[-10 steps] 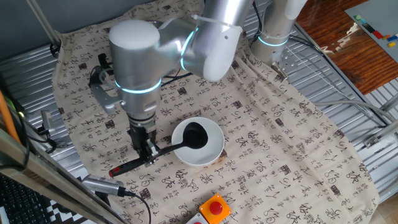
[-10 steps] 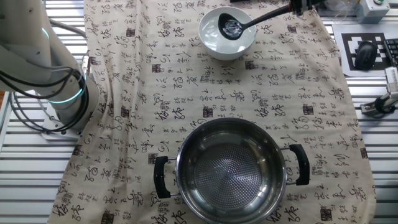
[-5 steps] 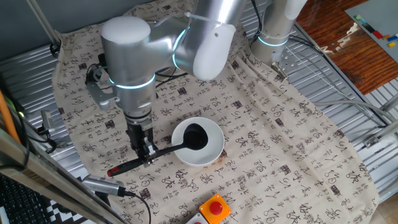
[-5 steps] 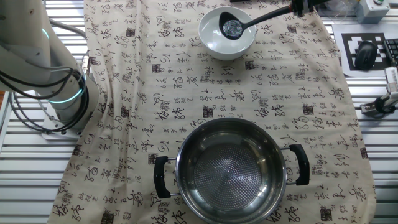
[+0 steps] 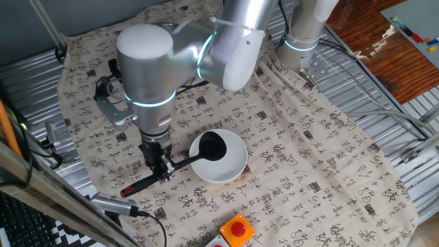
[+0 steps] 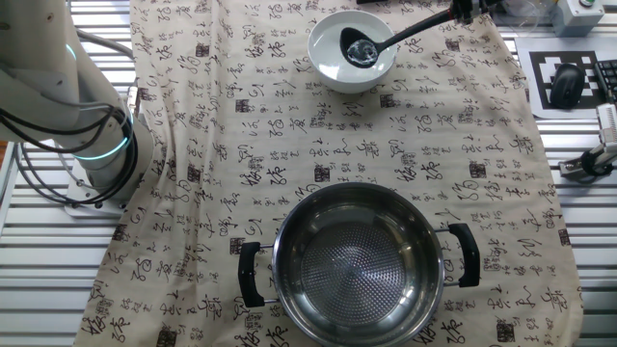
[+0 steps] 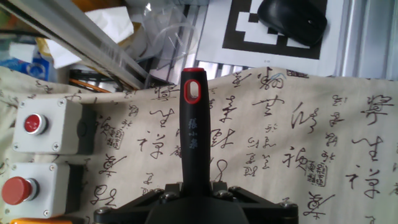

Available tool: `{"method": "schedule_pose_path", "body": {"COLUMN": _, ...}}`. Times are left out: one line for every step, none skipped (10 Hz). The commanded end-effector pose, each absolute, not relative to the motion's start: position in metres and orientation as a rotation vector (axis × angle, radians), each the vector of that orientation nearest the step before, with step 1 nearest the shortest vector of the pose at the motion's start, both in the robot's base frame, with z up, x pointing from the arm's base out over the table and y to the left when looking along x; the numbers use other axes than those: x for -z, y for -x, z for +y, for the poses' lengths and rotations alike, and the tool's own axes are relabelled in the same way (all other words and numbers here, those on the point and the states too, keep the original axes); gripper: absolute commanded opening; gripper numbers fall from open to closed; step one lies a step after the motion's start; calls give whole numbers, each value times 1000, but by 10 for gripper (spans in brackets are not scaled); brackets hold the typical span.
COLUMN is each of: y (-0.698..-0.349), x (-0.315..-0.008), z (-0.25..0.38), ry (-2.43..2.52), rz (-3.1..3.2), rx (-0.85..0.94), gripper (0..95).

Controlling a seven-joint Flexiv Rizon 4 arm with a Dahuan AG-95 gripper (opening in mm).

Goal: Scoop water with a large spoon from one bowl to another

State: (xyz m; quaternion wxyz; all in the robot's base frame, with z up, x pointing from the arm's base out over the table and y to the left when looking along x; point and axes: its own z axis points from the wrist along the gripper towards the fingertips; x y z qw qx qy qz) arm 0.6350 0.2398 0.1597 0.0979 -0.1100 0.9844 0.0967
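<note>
Gripper: gripper (image 5: 162, 167) points down beside the white bowl (image 5: 233, 167); its jaws are pinched on the handle of the black ladle (image 5: 184, 165), partway along the shaft
Ladle: handle runs nearly level from the red tip, out over the cloth, to the cup above the white bowl; in the other fixed view the cup (image 6: 359, 47) glints with water; in the hand view the red-tipped handle (image 7: 193, 130) rises straight up from between the fingers
White bowl: sits on the printed tablecloth (image 6: 318, 154), near its far edge in the other fixed view
Steel bowl: steel bowl (image 6: 359, 262) with two black side handles stands well apart from the white bowl, at the opposite end of the cloth
Surroundings: red button box (image 5: 236, 229) lies near the white bowl
</note>
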Motion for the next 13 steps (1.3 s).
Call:
{"method": "schedule_pose_path", "body": {"y": -635, "x": -159, "z": 240, "ry": 251, "rz": 2932, "rx": -383, "gripper": 0}}
{"method": "schedule_pose_path", "body": {"y": -635, "x": -159, "z": 240, "ry": 262, "rz": 2933, "rx": -366, "gripper": 0}}
{"method": "schedule_pose_path", "body": {"y": -635, "x": -159, "z": 240, "ry": 267, "rz": 2934, "rx": -359, "gripper": 0}}
{"method": "schedule_pose_path", "body": {"y": -635, "x": -159, "z": 240, "ry": 270, "rz": 2930, "rx": -364, "gripper": 0}}
{"method": "schedule_pose_path", "body": {"y": -635, "x": -159, "z": 240, "ry": 276, "rz": 2929, "rx": -360, "gripper": 0}}
{"method": "schedule_pose_path", "body": {"y": -635, "x": -159, "z": 240, "ry": 279, "rz": 2928, "rx": -359, "gripper": 0}}
{"method": "schedule_pose_path", "body": {"y": -635, "x": -159, "z": 240, "ry": 281, "rz": 2925, "rx": -358, "gripper": 0}}
{"method": "schedule_pose_path", "body": {"y": -635, "x": -159, "z": 240, "ry": 284, "rz": 2922, "rx": -356, "gripper": 0}}
{"method": "schedule_pose_path", "body": {"y": -635, "x": -159, "z": 240, "ry": 284, "rz": 2920, "rx": -356, "gripper": 0}}
{"method": "schedule_pose_path", "body": {"y": -635, "x": -159, "z": 239, "ry": 286, "rz": 2919, "rx": -356, "gripper": 0}}
{"method": "schedule_pose_path", "body": {"y": -634, "x": -160, "z": 239, "ry": 286, "rz": 2917, "rx": -356, "gripper": 0}}
{"method": "schedule_pose_path", "body": {"y": -634, "x": -160, "z": 238, "ry": 286, "rz": 2916, "rx": -356, "gripper": 0}}
{"method": "schedule_pose_path", "body": {"y": -633, "x": -161, "z": 238, "ry": 286, "rz": 2915, "rx": -356, "gripper": 0}}
